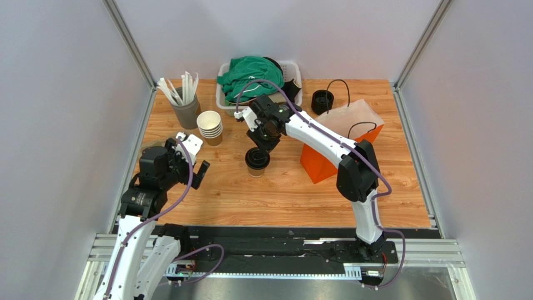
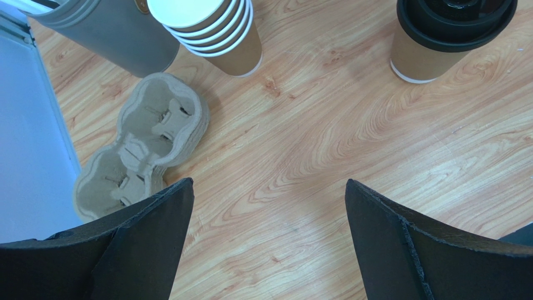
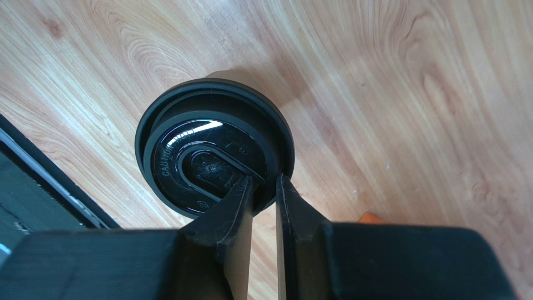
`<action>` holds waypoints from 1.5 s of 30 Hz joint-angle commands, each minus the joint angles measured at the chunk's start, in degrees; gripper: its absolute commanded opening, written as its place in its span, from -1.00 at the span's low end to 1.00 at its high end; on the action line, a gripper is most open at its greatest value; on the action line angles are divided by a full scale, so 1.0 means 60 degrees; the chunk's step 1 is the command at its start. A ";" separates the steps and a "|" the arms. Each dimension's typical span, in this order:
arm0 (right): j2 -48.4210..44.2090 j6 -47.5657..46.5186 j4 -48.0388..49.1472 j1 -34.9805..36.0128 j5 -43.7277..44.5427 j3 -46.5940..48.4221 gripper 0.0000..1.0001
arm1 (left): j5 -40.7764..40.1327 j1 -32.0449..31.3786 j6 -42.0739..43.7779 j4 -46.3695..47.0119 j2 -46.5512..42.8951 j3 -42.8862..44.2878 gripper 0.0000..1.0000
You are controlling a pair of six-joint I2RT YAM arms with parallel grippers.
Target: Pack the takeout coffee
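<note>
The takeout coffee (image 1: 256, 160), a small kraft cup with a black lid, stands upright on the wooden table near its middle. My right gripper (image 1: 261, 147) is above it, and in the right wrist view the gripper (image 3: 264, 184) is shut, with both fingertips over the top of the black lid (image 3: 206, 150), near its edge. My left gripper (image 1: 195, 159) hangs open and empty over the table's left side. In the left wrist view the gripper (image 2: 269, 187) is over bare wood, and the coffee (image 2: 431, 50) is at the upper right.
An orange paper bag (image 1: 338, 144) stands open to the right of the coffee. A stack of lidless cups (image 1: 210, 127), a grey holder with stirrers (image 1: 184, 109), a pulp cup carrier (image 2: 141, 147), a white basket with green cloth (image 1: 256, 78) and a black lid stack (image 1: 323, 100) also stand around.
</note>
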 commanded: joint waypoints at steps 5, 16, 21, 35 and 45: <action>0.0161 -0.1825 -0.0178 0.0213 0.0520 0.0688 -0.60 | -0.0043 0.0075 0.0016 0.0306 -0.0121 -0.0061 0.98; -0.0293 -0.2604 0.0056 0.0740 0.1210 0.0219 -0.26 | -0.0043 0.0075 0.0030 0.0306 -0.0106 -0.0075 0.98; -0.0600 -0.2326 0.0261 0.0726 0.1371 0.0277 -0.15 | -0.0043 0.0075 0.0030 0.0306 -0.0106 -0.0076 0.98; -0.1173 -0.0202 0.1052 0.0535 0.1914 -0.0792 -0.12 | -0.0072 0.0075 0.0016 0.0306 -0.0136 -0.0061 0.98; -0.0734 0.0355 0.1155 0.0447 0.1679 -0.0807 -0.14 | -0.0087 0.0075 0.0030 0.0321 -0.0121 -0.0076 0.98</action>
